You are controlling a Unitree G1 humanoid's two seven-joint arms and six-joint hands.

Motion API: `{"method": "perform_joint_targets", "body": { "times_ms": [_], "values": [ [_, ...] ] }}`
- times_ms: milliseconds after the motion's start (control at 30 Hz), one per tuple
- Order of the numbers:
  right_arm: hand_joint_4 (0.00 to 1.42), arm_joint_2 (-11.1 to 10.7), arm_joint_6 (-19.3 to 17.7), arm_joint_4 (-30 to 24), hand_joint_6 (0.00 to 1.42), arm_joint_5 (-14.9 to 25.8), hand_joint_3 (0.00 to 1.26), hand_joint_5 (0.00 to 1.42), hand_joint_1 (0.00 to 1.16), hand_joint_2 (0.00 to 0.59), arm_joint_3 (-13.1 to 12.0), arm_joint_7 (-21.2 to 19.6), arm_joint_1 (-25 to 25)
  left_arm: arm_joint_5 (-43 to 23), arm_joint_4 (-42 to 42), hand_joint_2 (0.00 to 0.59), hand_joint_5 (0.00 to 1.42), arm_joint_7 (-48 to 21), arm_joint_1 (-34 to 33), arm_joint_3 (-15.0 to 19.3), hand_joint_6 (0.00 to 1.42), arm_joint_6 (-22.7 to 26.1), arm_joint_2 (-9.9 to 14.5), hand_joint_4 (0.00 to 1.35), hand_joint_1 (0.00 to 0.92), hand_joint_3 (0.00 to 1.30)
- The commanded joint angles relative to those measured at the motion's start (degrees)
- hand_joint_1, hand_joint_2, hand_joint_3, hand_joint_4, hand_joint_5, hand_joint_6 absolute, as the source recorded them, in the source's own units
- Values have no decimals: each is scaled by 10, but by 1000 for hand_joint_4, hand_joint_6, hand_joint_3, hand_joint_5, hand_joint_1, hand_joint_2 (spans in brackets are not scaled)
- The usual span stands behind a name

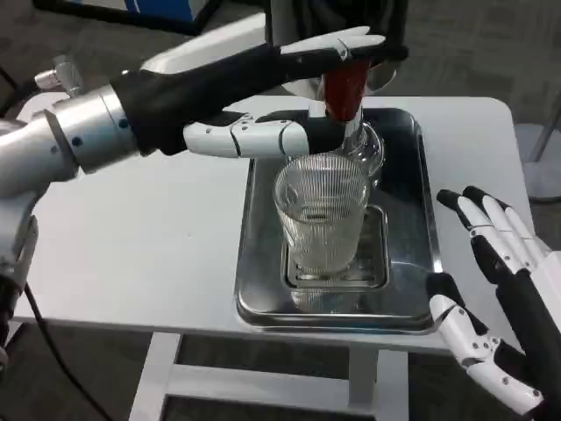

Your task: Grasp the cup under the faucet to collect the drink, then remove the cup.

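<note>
Cup (321,215): clear ribbed glass, upright, long axis vertical, standing on the small drain grate (372,263) in the middle of the steel tray (421,189). Tray sits on the white table (131,246), right of centre. Cup's mouth is directly below the red faucet tap (344,88), which hangs from the dispenser at the far edge of the tray. Whether any liquid has collected I cannot tell through the ribbing.

Left hand (272,96) reaches in from the left, high and far, at the tap. Upper fingers lie over the tap's top and a lower finger runs beneath, just above the cup's rim, so it looks to be clasping the lever. It does not touch the cup.

Right hand (495,281) is well above the table at the near right, just beside the tray's right edge, fingers spread apart, holding nothing. Palm seems turned toward the cup.

Key relation: the cup lies to the left of the right hand and slightly farther away, with the tray's raised lip between them. The right hand is the free one and the nearer in height to the cup's wall. My read: a sideways reach leftward over the lip, wrapping the upright wall, suits best; the risk is tipping the cup.
</note>
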Motion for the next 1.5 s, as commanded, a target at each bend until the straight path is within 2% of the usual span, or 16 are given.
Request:
{"method": "perform_joint_targets", "body": {
  "times_ms": [33, 1500],
  "values": [
    [0, 2, -6, -9, 48, 3, 65, 0, 56, 495, 1, 2, 3, 58, 17, 149, 0, -19, 26, -33, 211, 2, 19, 0, 0, 128],
    [0, 15, 14, 42, 48, -7, 65, 0, 56, 495, 26, 2, -56, 197, 124, 144, 0, 125, -19, -124, 187, -123, 39, 0, 0, 106]
  ]
}}
